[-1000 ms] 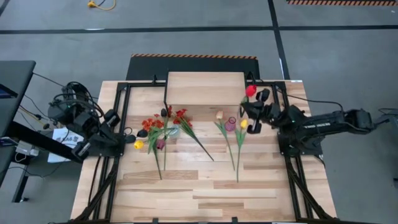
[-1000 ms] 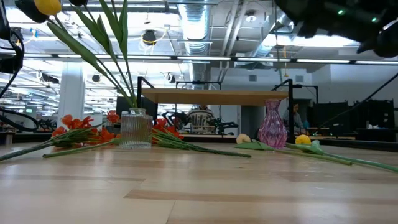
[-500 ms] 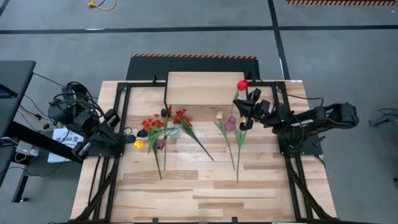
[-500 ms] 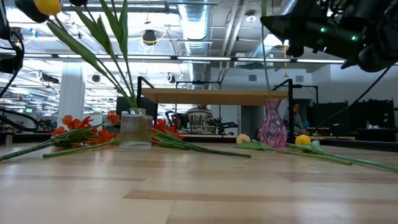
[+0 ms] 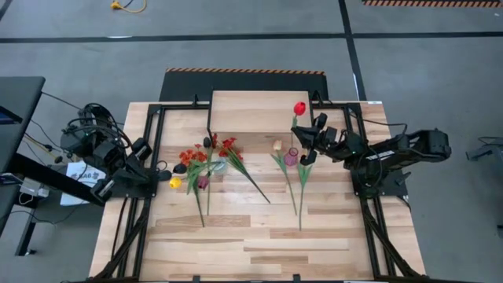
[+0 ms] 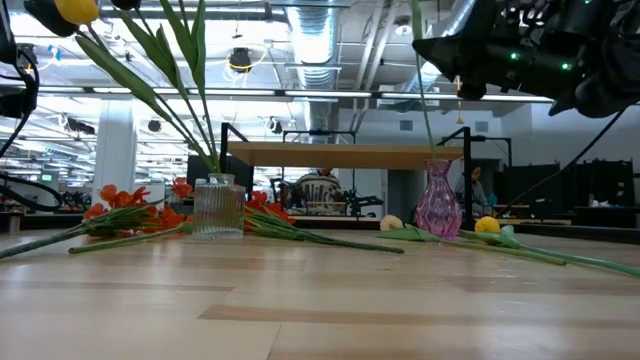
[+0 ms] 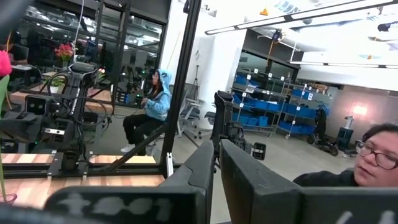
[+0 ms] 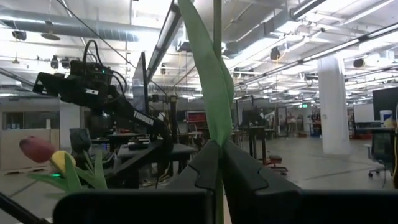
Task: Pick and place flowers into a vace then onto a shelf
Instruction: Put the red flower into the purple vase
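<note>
Slatted wooden worktop (image 5: 259,236), bare along its near edge; farther in, two tulips (image 5: 297,185) lying flat with stems toward the near edge, heads just beside a pink vase (image 6: 437,200); to their left, sprays of red-orange blossoms (image 5: 196,155) and further tulips lying around a clear ribbed vase (image 6: 218,208) that holds a yellow tulip (image 6: 76,10) and a maroon one, leaning left; right tool (image 5: 308,135) above the pink vase, clenched on the green stem of a red tulip (image 5: 299,108), the stem running up between its fingers (image 8: 249,177) in the right wrist view and its lower end reaching the vase mouth in the low view; left tool (image 5: 163,174) at the worktop's left edge, near the clear vase, clenched with nothing seen between its fingers (image 7: 205,168); at the far edge, the shelf (image 5: 260,111), a light plank on black legs, nothing standing on it; beyond the worktop, a seated person (image 7: 148,112) in a light blue hood.
</note>
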Tool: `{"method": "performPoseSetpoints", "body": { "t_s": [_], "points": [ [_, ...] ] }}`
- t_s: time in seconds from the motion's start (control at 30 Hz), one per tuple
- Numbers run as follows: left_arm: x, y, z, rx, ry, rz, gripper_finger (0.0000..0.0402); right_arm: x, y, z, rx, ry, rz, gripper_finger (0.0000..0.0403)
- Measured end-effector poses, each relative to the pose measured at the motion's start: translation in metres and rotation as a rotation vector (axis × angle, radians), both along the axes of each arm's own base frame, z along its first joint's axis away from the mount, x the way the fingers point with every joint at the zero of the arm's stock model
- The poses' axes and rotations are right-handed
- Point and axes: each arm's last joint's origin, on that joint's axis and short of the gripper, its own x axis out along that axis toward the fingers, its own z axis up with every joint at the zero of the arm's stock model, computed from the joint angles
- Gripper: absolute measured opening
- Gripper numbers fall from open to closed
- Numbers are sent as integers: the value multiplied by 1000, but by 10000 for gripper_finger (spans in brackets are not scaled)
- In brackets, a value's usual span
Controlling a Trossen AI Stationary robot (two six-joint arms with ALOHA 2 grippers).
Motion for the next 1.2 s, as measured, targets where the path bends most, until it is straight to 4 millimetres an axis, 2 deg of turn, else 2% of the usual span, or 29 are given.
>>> {"method": "performPoseSetpoints", "body": {
  "t_s": [0.27, 0.9, 1.2],
  "points": [
    [0, 0, 0, -10, 5, -3, 16, 0, -2, -2, 24, 16, -47, 37],
    [0, 0, 0, -36, 16, -9, 16, 5, -3, -17, 89, 179, -59, 139],
    [0, 0, 0, -48, 22, -12, 16, -9, 0, -9, 132, 274, -53, 159]
  ]
}}
